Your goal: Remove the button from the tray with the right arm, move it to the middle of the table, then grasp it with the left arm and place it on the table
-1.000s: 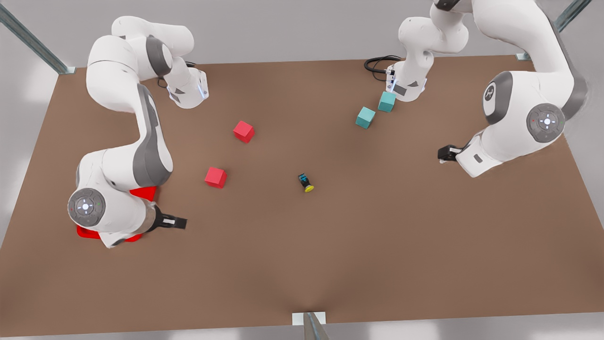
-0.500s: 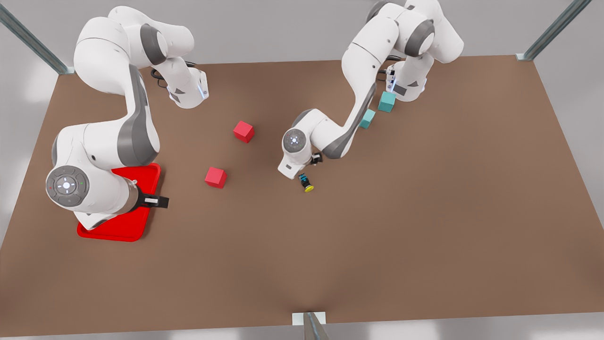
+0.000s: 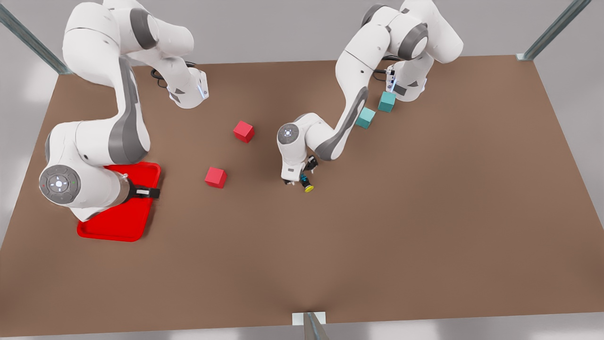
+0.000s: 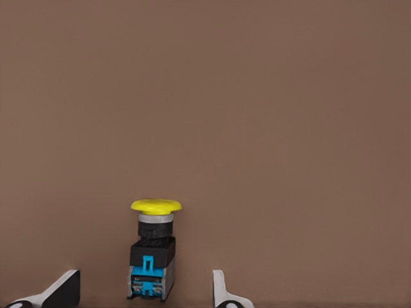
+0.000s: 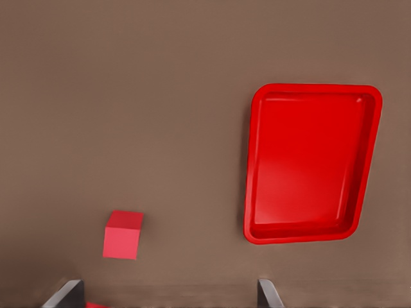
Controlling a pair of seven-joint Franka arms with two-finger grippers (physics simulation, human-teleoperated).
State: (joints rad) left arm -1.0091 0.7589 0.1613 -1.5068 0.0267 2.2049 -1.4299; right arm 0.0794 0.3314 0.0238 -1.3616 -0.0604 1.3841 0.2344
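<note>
Currently my left gripper (image 3: 302, 181) is low over the button (image 3: 306, 183) near the middle of the table (image 3: 424, 212). Fingers are spread; in the left wrist view the fingertips (image 4: 61, 290) sit either side of the button's (image 4: 153, 256) black body with clear gaps, not touching it. Button lies on its side on the bare tabletop, yellow cap pointing toward the near edge, blue-marked end toward my wrist.

My right gripper (image 3: 147, 192) hangs over the tray (image 3: 120, 222), at the side of it facing the table's middle. Fingers look parted in the right wrist view, tips (image 5: 64, 294) wide apart, nothing between them. Same view looks down on the tray (image 5: 311, 163), its floor bare, with the table around it.

Tray sits near the table's edge on the front view's left, well apart from the button.

Two red cubes lie between tray and button: one (image 3: 215, 177) nearer the tray, the other (image 3: 244, 131) farther back. Right wrist view catches a red cube (image 5: 122, 234) too.

Two teal cubes sit toward the far edge: one (image 3: 365, 117) just beside my left arm's forearm, the other (image 3: 387, 101) at that arm's base.
</note>
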